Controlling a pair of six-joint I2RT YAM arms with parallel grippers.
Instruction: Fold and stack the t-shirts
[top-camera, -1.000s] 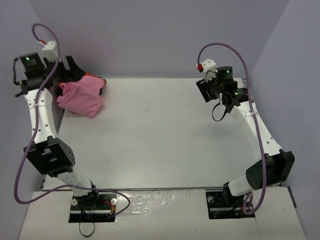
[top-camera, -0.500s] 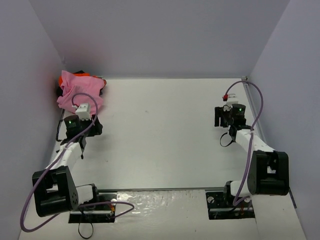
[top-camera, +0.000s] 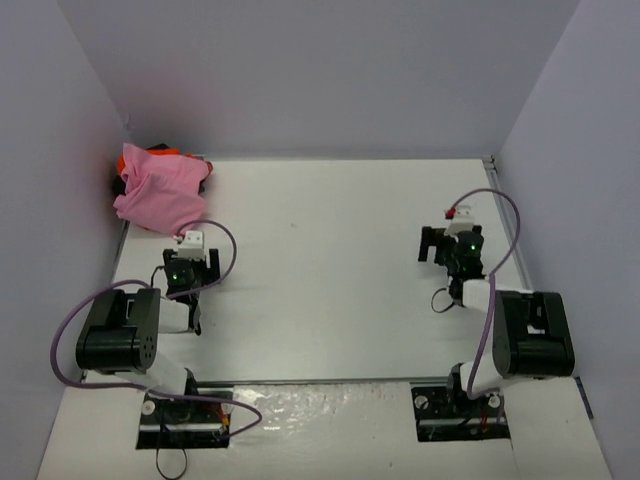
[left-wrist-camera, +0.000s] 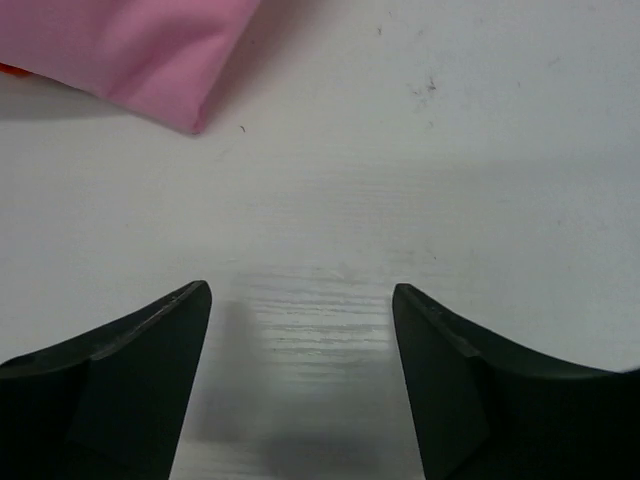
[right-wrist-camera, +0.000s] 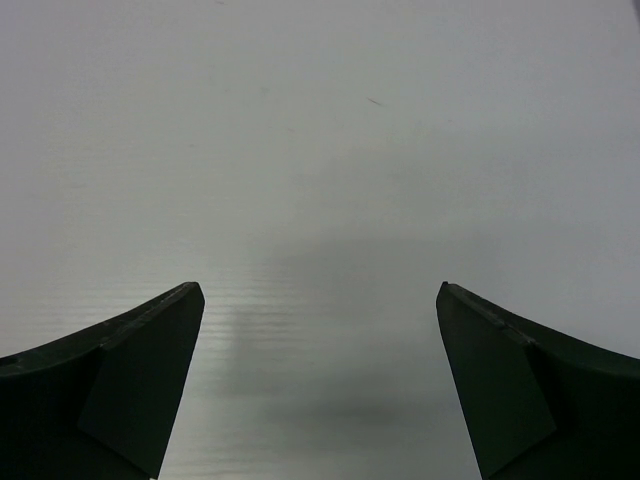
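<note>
The left pincer (left-wrist-camera: 300, 290) is released, its two dark fingers apart over bare bench (top-camera: 320, 260) with nothing between them. The right pincer (right-wrist-camera: 320, 290) is spread wider and is just as empty. Both arms sit tucked low near their bases at the near edge. Just beyond the left pincer, a corner of the pink t-shirt (top-camera: 158, 195) lies flat on the bench. The overhead view shows it as the top layer of one pile in the far left corner, against the wall. The orange t-shirt (top-camera: 160, 151) peeks out at the far edge of that pile, and the dark t-shirt (top-camera: 117, 186) shows as slivers at its left side. With all three gathered in one heap and neither pincer holding cloth, the task looks finished or very nearly so. The pink layer seems a little rumpled, so a tidier fold may be the only thing left. How well the two lower shirts are folded cannot be told, since the pink one covers most of them. The left wrist view cuts the pile off at its top edge, and the right wrist view takes in none of the shirts.
</note>
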